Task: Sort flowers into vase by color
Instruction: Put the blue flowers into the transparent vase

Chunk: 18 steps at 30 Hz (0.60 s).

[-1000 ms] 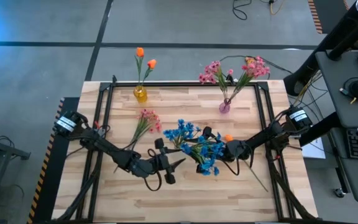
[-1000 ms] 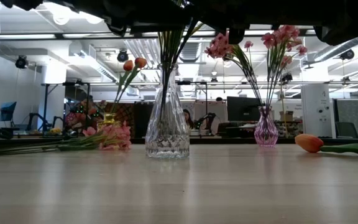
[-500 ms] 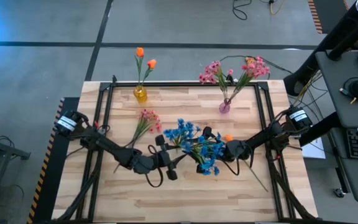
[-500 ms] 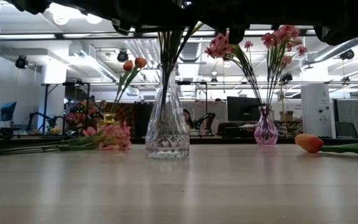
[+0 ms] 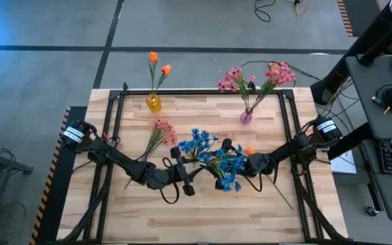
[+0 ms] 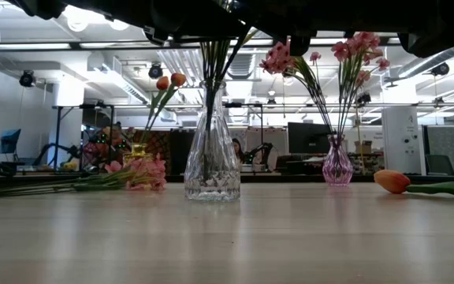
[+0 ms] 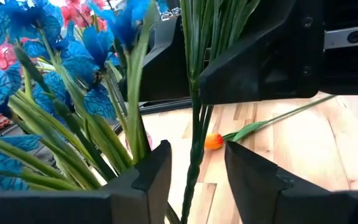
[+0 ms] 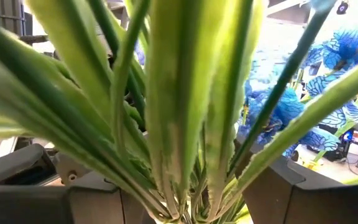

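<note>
Seen from above, blue flowers (image 5: 216, 160) hide the clear vase (image 6: 211, 154) at mid-counter (image 5: 203, 218); only the low view shows it, stems inside. The left claw (image 7: 194, 168) stands parted around one stem, not touching. The right claw (image 5: 233, 165) is buried in leaves, its fingers wrapped about the bunched stems. Pink flowers (image 5: 160, 131) and an orange bud (image 5: 250, 151) lie loose on the counter.

Blue flowers (image 5: 213, 155) stand bunched in the clear vase (image 6: 212, 154) mid-table; pink flowers (image 5: 160, 133) lie flat beside it, one orange bud (image 6: 392, 181) lies loose, others stand upright in the yellow vase (image 5: 154, 103) and pink vase (image 5: 246, 116)
</note>
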### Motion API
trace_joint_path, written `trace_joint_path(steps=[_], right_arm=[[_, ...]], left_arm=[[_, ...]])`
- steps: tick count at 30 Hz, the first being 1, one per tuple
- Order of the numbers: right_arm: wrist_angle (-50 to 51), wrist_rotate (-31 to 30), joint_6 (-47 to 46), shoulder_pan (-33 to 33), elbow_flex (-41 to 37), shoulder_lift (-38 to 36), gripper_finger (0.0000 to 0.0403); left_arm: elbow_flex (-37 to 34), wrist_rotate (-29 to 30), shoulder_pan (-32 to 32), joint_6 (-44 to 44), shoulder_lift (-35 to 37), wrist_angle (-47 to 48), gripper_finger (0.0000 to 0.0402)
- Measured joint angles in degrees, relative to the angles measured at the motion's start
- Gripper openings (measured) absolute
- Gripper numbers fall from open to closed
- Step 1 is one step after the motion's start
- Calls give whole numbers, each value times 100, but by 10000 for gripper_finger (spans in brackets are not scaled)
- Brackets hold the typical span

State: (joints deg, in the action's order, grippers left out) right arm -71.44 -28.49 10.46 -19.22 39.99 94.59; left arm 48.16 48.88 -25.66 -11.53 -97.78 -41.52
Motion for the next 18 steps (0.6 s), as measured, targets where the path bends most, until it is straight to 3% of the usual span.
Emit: trace_joint_path(steps=[9, 18], right_arm=[[0, 0, -42, 0, 0, 0, 206], [0, 0, -44, 0, 0, 0, 206]], left_arm=[[-1, 0, 2, 4, 0, 3, 70], [-2, -143, 36, 47, -15, 12, 80]])
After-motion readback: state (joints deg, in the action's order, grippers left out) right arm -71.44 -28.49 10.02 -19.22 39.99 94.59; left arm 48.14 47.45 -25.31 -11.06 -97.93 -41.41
